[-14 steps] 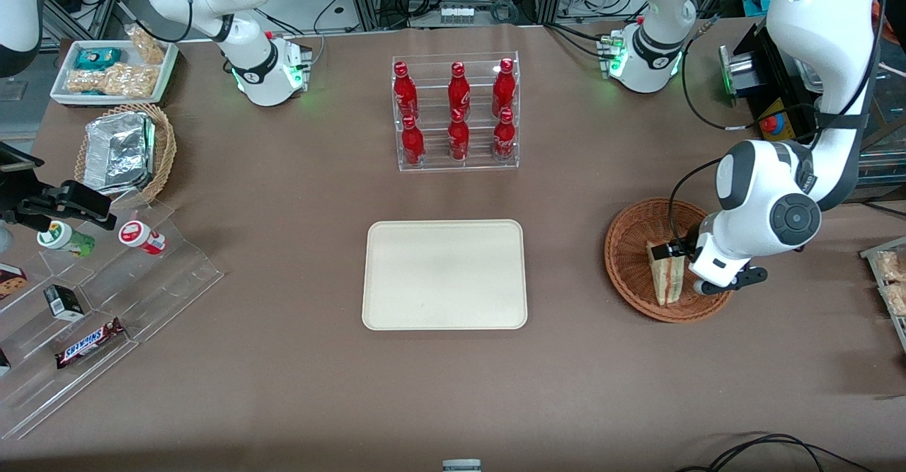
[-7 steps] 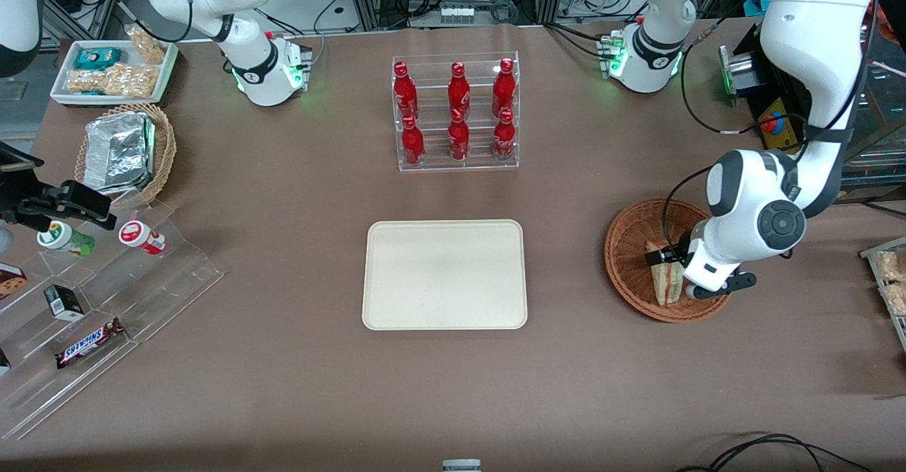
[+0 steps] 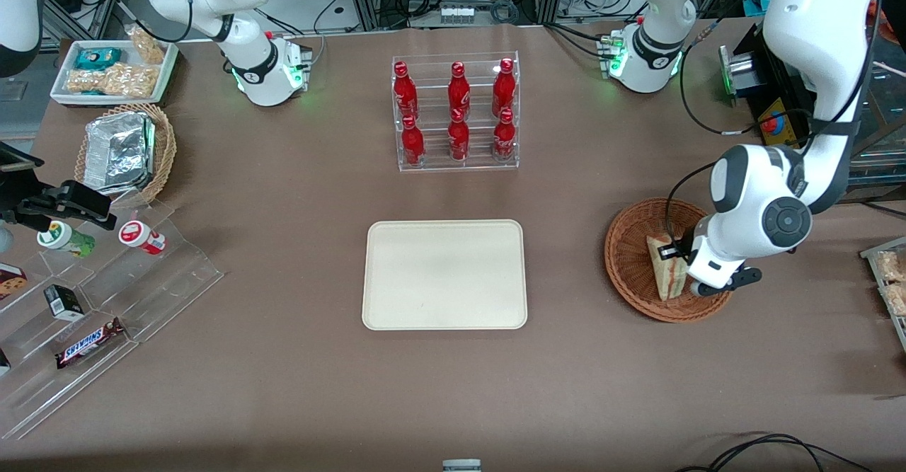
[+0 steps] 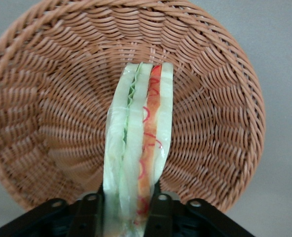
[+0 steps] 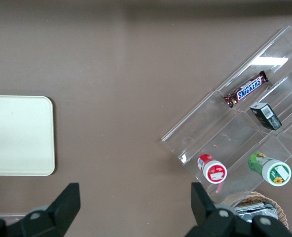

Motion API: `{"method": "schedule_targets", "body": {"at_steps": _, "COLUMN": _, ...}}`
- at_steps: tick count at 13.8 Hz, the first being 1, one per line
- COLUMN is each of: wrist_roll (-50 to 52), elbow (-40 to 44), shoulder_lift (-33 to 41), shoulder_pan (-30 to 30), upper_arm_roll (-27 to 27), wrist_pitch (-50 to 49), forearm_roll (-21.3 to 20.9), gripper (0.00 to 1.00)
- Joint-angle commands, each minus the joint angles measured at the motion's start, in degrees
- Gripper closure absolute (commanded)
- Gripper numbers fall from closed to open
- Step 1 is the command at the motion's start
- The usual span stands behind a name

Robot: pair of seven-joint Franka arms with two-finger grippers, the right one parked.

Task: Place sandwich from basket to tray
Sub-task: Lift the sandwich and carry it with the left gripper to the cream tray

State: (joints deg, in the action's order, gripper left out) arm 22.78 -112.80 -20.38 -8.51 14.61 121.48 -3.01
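While the sandwich (image 4: 136, 148) is standing on edge in the reddish-brown wicker basket (image 3: 630, 260), its long axis is running roughly 12 to 6 o'clock in the front view, thick crust end toward 12 and the narrow tip toward 6 — nearer the front camera. In the wrist view its layers are rising straight out from between the fingers (image 4: 89, 212) of the gripper (image 4: 124, 217), which is clamping the two bread faces at one end. The wedge is sitting just inside the basket, not clearly lifted off the weave. From the basket the cream tray (image 3: 444, 274) is lying at 9 o'clock, well apart, so the carry is looking like a lift, then a sideways sweep toward the table's middle.
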Motion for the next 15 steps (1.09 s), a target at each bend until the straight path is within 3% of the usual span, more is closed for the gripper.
{"method": "schedule_targets", "body": {"at_steps": 1, "wrist_roll": 1.9, "elbow": 1.3, "shoulder_lift": 3.8, "shoulder_pan": 0.5, "upper_arm_roll": 0.9, "wrist_pitch": -5.7, "forearm_roll": 0.2, "gripper": 0.99}}
{"method": "schedule_targets", "body": {"at_steps": 4, "wrist_roll": 5.0, "elbow": 2.1, "shoulder_lift": 6.8, "shoulder_pan": 1.4, "upper_arm_roll": 4.8, "wrist_pitch": -9.6, "forearm_roll": 0.1, "gripper": 0.97}}
{"method": "schedule_targets", "body": {"at_steps": 8, "wrist_roll": 12.2, "elbow": 3.3, "shoulder_lift": 6.6, "shoulder_pan": 5.4, "upper_arm_roll": 15.1, "wrist_pitch": -9.4, "forearm_roll": -0.6, "gripper": 0.94}}
{"method": "schedule_targets", "body": {"at_steps": 11, "wrist_roll": 13.6, "elbow": 10.3, "shoulder_lift": 0.0, "shoulder_pan": 13.1, "upper_arm_roll": 15.3, "wrist_pitch": -9.6, "forearm_roll": -1.8, "gripper": 0.93}}
{"method": "schedule_targets", "body": {"at_steps": 13, "wrist_roll": 14.3, "elbow": 16.4, "shoulder_lift": -6.6, "shoulder_pan": 18.8, "upper_arm_roll": 15.3, "wrist_pitch": -9.6, "forearm_roll": -8.1, "gripper": 0.85}}
{"method": "schedule_targets", "body": {"at_steps": 15, "wrist_roll": 18.5, "elbow": 22.7, "shoulder_lift": -12.9, "shoulder_pan": 22.4, "upper_arm_roll": 15.1, "wrist_pitch": -9.5, "forearm_roll": -9.9, "gripper": 0.84}}
